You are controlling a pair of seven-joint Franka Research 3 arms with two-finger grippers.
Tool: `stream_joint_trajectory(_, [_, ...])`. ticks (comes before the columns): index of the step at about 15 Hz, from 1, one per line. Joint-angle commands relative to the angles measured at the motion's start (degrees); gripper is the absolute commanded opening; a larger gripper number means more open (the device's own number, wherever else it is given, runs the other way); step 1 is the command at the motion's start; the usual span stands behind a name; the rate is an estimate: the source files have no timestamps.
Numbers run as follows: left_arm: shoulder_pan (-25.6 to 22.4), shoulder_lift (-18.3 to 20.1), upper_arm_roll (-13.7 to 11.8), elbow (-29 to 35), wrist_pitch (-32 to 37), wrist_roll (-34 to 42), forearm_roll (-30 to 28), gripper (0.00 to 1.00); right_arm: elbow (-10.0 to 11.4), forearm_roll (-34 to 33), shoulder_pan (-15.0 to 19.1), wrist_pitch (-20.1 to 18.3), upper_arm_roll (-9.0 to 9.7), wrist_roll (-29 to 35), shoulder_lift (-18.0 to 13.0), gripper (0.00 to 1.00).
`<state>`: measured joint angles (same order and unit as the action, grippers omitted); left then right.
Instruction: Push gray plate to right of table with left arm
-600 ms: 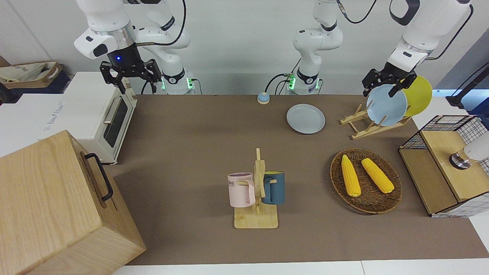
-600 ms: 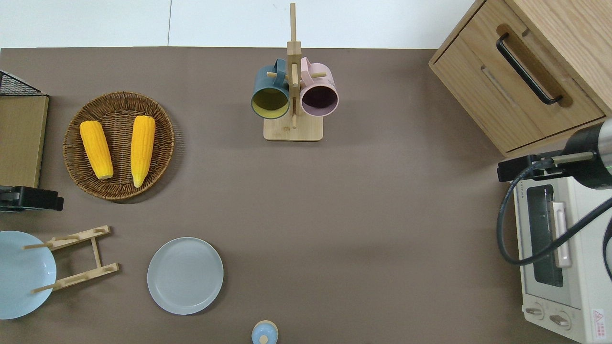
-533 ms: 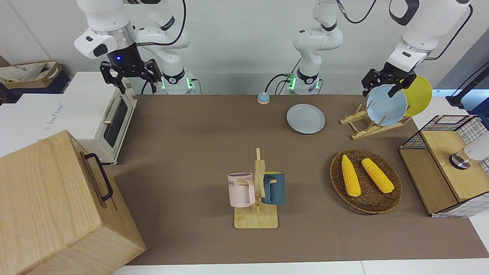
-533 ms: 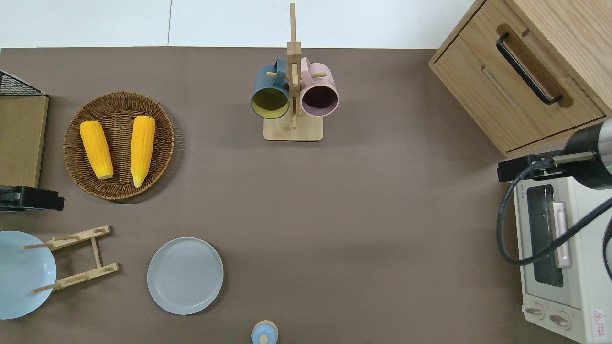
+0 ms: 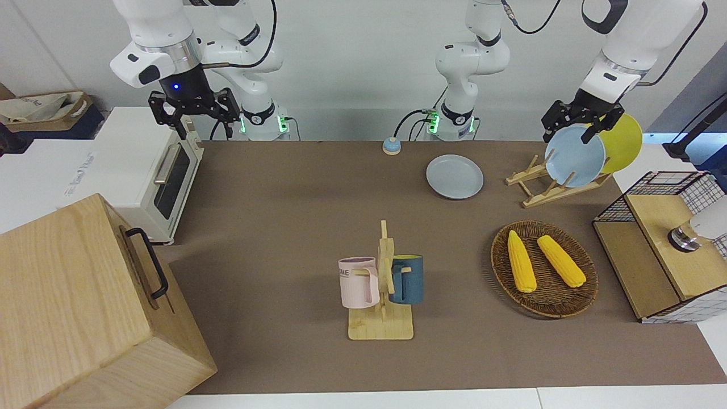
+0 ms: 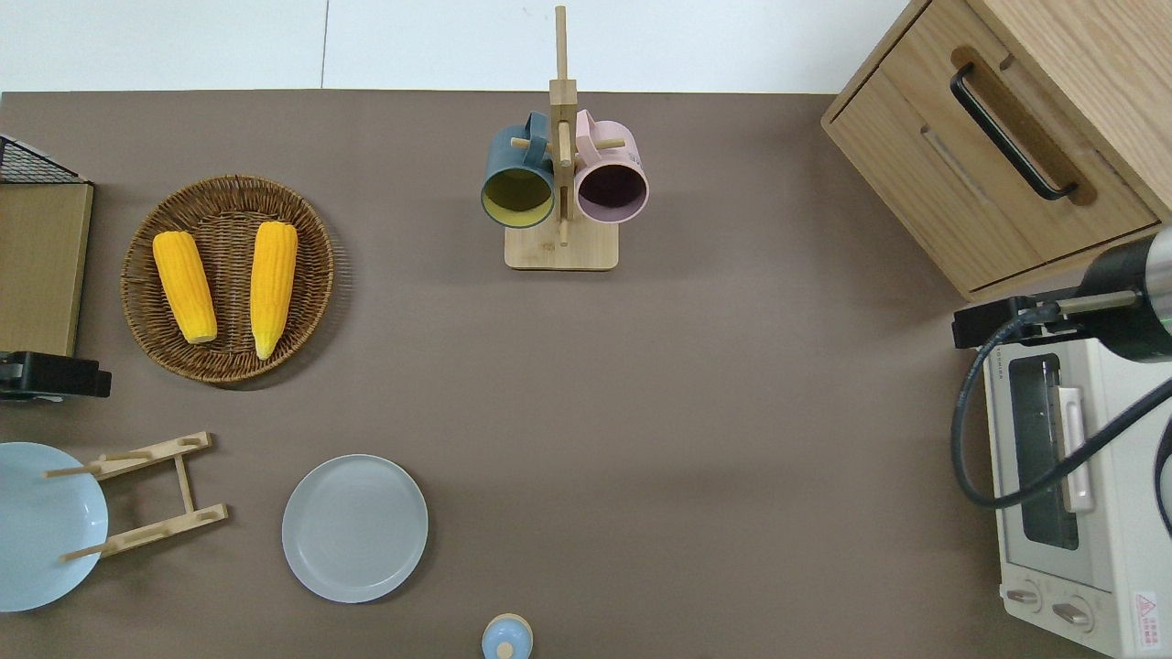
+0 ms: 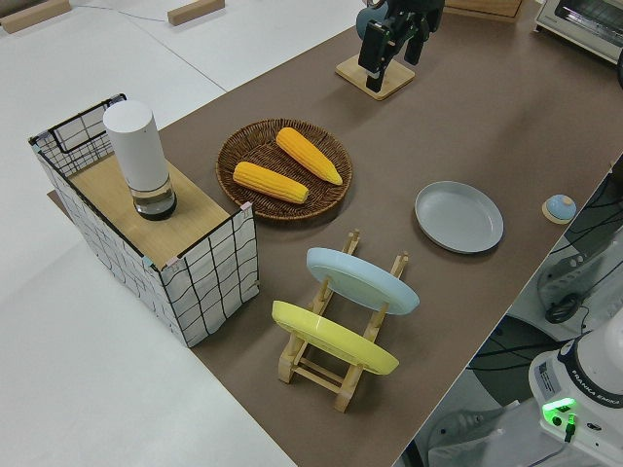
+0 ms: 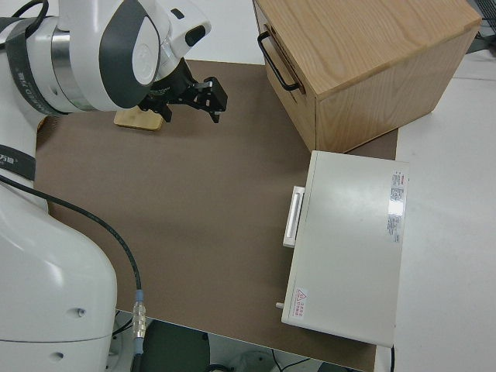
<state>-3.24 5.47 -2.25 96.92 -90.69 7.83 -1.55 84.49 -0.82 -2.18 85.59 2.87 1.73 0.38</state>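
Observation:
The gray plate (image 5: 454, 176) lies flat on the brown table (image 5: 284, 199), near the robots' edge; it also shows in the overhead view (image 6: 354, 528) and in the left side view (image 7: 458, 217). My left gripper (image 5: 569, 130) is open and empty, up in the air. In the overhead view it (image 6: 55, 377) is over the left arm's end of the table, between the wire crate and the plate rack, well apart from the gray plate. It also shows in the left side view (image 7: 391, 53). My right gripper (image 5: 199, 128) is open and parked.
A wooden rack (image 5: 548, 184) holds a sky-blue plate (image 5: 575, 156) and a yellow plate (image 5: 625, 142) beside the gray plate. A wicker basket with two corn cobs (image 5: 544, 268), a mug rack (image 5: 381, 284), a small blue bell (image 5: 391, 146), a toaster oven (image 5: 153, 176), a wooden drawer box (image 5: 85, 307) and a wire crate (image 5: 664, 244) also stand on the table.
The left gripper has shifted slightly toward the left arm's end of the table, away from the gray plate. The plate and the right arm have not moved.

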Motion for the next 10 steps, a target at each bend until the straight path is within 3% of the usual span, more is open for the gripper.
stream_joint_trajectory(1, [1.74,-0.11,-0.83,-0.68,-0.36,-0.62,-0.12,1.00,-0.29,1.26,0.16,-0.69,-0.06,-0.06,-0.20,0.983])
stream_joint_trajectory(3, [2.53,-0.11,-0.92,-0.68,-0.36,-0.71,0.06,1.00,-0.29,1.26,0.16,-0.69,-0.06,-0.06,-0.20,0.983])
stream_joint_trajectory(5, [4.28,-0.02,-2.76,-0.68,-0.36,-0.62,0.23,1.00,-0.29,1.26,0.16,-0.69,-0.06,-0.06,-0.20,0.983])
stream_joint_trajectory(10, [4.12,0.59,-2.85,-0.25,0.43,-1.06,-0.03,1.00,-0.29,1.26,0.16,-0.78,-0.06,-0.06,-0.20,0.983])
